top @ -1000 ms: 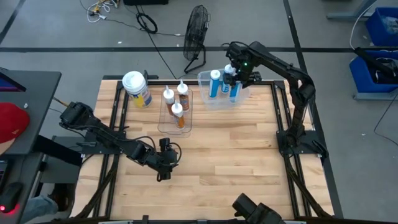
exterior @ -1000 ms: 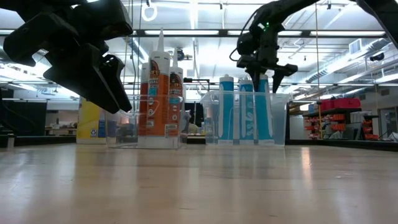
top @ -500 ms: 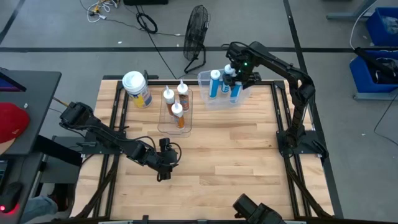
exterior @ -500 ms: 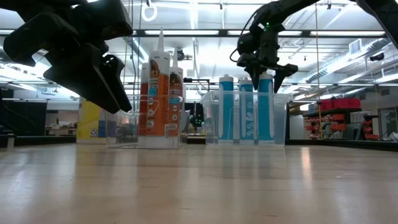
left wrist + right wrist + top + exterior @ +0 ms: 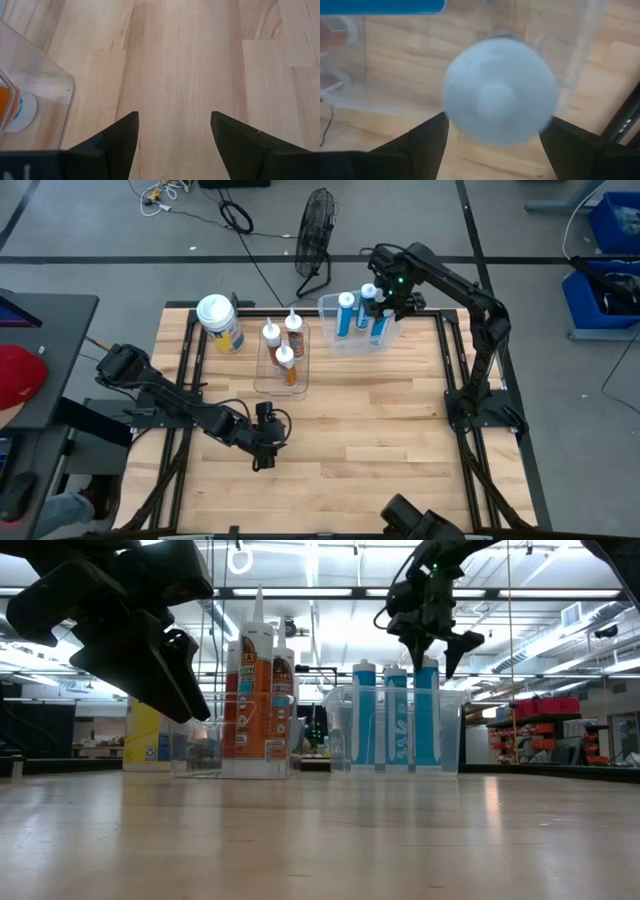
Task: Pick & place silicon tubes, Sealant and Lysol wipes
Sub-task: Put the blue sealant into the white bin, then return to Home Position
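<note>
Lysol wipes (image 5: pixel 220 322) stand upright near the far left corner of the pale wooden surface (image 5: pixel 370 430), a round canister with a wide white lid and a yellow-and-blue label, clear of both arms. Just beside it toward the middle sits a narrow clear tray (image 5: pixel 262 380) holding three orange nozzle-tipped tubes (image 5: pixel 286 365), all upright. Farther along the far edge a larger clear bin (image 5: pixel 330 308) holds three slim blue tubes (image 5: pixel 345 315) standing side by side, as the low view shows. The right hand (image 5: pixel 385 300) hangs directly above the bin, its fingers spread and released; in the right wrist view the round white cap of one blue tube sits between the two dark fingers filling the gap in view, untouched. The left hand (image 5: pixel 262 458) hovers low over bare wood near the front left of the surface, well apart from the tray, its fingers parted and grasping nothing. Black frame rails run along both sides of the surface. Beyond the far edge, a black floor fan (image 5: pixel 316 230) and loose cables lie on the grey floor, and blue storage bins (image 5: pixel 612 225) stand off to the right. The low view looks across to a bright workshop with ceiling strip lights and shelving.
</note>
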{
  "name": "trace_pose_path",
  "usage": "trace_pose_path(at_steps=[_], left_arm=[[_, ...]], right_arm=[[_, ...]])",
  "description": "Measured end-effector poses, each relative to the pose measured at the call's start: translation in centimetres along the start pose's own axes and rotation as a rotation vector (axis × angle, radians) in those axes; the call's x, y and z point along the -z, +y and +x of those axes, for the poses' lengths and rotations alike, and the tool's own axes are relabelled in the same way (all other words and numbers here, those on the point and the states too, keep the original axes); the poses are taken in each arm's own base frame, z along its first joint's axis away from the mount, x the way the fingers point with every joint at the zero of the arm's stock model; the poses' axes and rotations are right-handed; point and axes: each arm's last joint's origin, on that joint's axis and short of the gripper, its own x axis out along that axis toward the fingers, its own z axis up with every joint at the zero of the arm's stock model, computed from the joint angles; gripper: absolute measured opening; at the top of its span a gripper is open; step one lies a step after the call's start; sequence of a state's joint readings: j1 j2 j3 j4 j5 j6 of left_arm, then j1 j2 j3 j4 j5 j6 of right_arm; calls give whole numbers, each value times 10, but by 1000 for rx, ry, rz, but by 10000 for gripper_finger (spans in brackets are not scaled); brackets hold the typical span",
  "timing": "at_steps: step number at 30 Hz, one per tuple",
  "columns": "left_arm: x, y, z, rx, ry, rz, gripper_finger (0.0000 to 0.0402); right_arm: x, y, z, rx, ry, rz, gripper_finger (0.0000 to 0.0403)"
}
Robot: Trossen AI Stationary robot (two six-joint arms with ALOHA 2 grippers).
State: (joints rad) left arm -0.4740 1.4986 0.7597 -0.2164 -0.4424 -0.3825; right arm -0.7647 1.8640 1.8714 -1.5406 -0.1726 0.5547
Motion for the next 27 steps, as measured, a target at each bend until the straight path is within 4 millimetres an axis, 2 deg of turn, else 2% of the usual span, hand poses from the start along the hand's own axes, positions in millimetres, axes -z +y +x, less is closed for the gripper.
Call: trace_pose_path(at_steps=[9,13,22,27], left_arm=[[0,0,0,0,-1,-1,252],[0,0,0,0,-1,-4,252],[0,0,0,0,-1,-7,252],[0,0,0,0,-1,-7,252]], right_arm=[[10,15,-40,-72,-111,-69,306],[17,25,-50,-97,-149,-132,306],[39,50,-54,-116,-161,-294,276],[57,67,-52,-116,-155,-420,251]])
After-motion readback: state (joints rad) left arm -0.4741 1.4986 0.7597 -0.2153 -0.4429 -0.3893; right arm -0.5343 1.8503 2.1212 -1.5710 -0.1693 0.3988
